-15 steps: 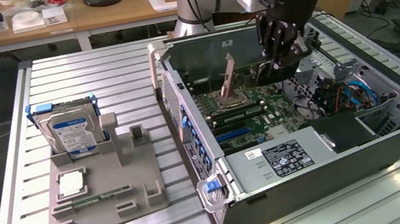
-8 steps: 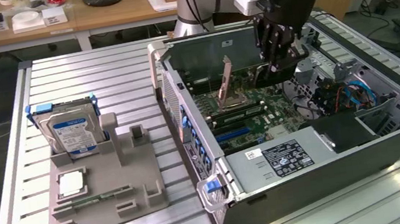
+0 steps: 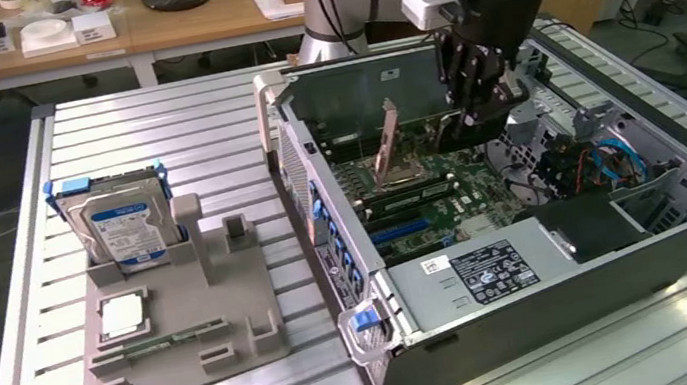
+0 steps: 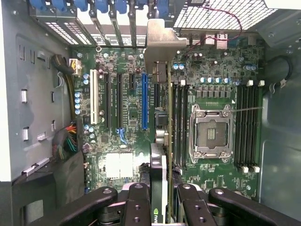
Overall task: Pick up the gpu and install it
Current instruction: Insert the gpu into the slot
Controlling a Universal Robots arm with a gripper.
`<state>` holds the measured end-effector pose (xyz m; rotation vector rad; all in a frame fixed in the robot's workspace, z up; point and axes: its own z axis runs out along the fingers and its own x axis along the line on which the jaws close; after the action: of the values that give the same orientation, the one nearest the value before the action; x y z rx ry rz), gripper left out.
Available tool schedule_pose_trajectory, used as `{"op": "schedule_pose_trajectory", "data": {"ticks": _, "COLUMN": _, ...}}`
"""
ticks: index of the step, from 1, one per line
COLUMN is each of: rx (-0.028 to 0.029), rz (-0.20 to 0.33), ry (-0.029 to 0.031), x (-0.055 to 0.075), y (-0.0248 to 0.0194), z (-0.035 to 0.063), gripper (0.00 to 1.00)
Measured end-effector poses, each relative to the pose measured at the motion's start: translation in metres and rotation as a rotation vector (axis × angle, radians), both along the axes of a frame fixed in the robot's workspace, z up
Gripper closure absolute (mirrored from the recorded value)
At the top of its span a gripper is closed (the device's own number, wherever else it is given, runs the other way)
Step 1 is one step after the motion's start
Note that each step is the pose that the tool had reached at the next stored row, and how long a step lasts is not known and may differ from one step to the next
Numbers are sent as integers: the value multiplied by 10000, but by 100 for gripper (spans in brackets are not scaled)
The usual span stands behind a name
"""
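The gpu [image 4: 158, 160] shows edge-on in the wrist view, running from between my fingers to its silver bracket [image 4: 162, 44] near the case's rear slots. My gripper [image 4: 162, 190] is shut on its near end. The card hangs over the motherboard [image 4: 127, 117], between the blue expansion slot [image 4: 144, 101] and the memory slots [image 4: 181, 122]. I cannot tell whether it touches the board. In the exterior view my gripper [image 3: 478, 115] reaches down into the open computer case [image 3: 313, 171], and the gpu [image 3: 387, 141] stands tilted above the board, bracket end toward the exterior view's left.
A grey fixture [image 3: 179, 362] on the slatted table at the exterior view's left holds a silver hard drive [image 3: 122, 229] and a narrow memory stick [image 3: 156, 343]. Inside the case are the processor socket [image 4: 210, 132], a power supply [image 3: 476, 273], cables [image 3: 589, 163] and blue slot clips [image 4: 101, 5].
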<state>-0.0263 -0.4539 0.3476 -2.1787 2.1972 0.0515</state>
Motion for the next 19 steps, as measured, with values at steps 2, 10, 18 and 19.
{"op": "schedule_pose_trajectory", "data": {"ticks": 2, "rx": -1, "rz": 0, "ry": 0, "x": -5, "y": -5, "z": -13, "gripper": 73}}
{"op": "schedule_pose_trajectory", "data": {"ticks": 10, "rx": 1, "rz": -2, "ry": -1, "x": -41, "y": -59, "z": -43, "gripper": 73}}
{"op": "schedule_pose_trajectory", "data": {"ticks": 18, "rx": -2, "rz": 1, "ry": 0, "x": -63, "y": -61, "z": -75, "gripper": 73}}
{"op": "schedule_pose_trajectory", "data": {"ticks": 19, "rx": -1, "rz": 1, "ry": 0, "x": -63, "y": -61, "z": -75, "gripper": 73}}
